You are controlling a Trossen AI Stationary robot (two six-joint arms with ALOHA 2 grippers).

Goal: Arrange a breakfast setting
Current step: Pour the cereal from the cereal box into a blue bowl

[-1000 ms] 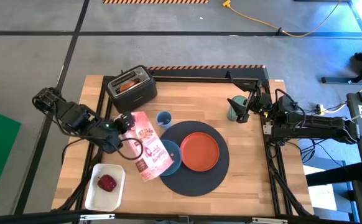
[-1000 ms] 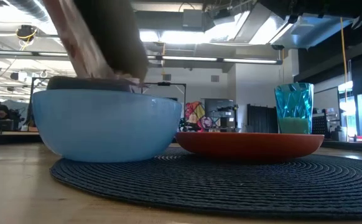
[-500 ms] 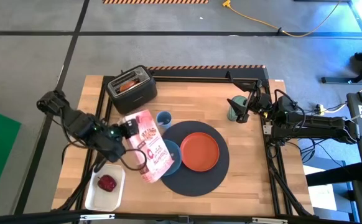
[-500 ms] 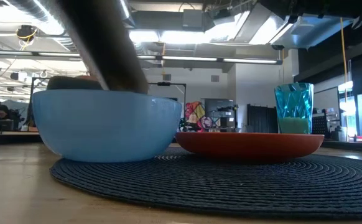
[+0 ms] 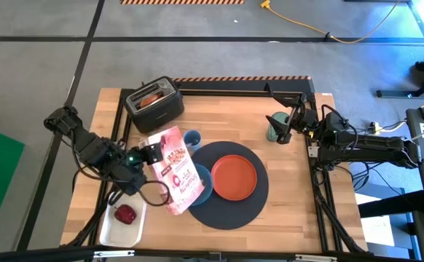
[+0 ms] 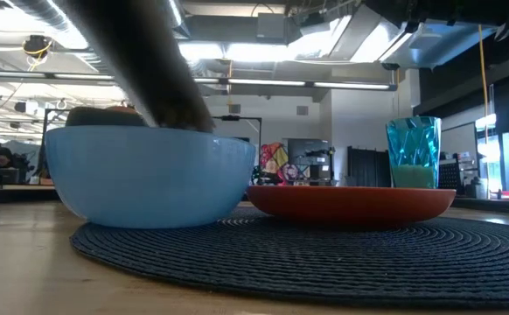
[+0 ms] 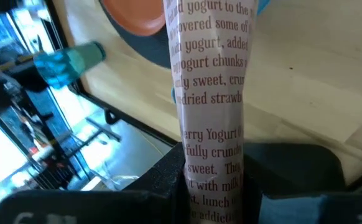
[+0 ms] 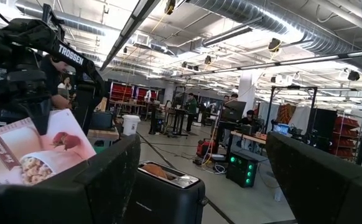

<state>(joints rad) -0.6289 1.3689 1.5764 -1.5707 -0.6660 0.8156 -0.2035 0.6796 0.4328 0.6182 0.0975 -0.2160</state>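
Mid-frame in the high view, left gripper (image 5: 148,154) clamps the pink-and-white cereal bag (image 5: 176,172), tipped over the blue bowl (image 5: 199,183) on the round dark-grey mat (image 5: 230,211) (pouring, probably). Orange plate (image 5: 234,177) placed; red apple (image 5: 126,214) waits lower left, toast unserved. Right gripper (image 5: 282,125) idles open, right.

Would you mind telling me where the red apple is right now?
In the high view, the red apple lies in a white tray at the table's front left corner, just below the left gripper, which holds the cereal bag.
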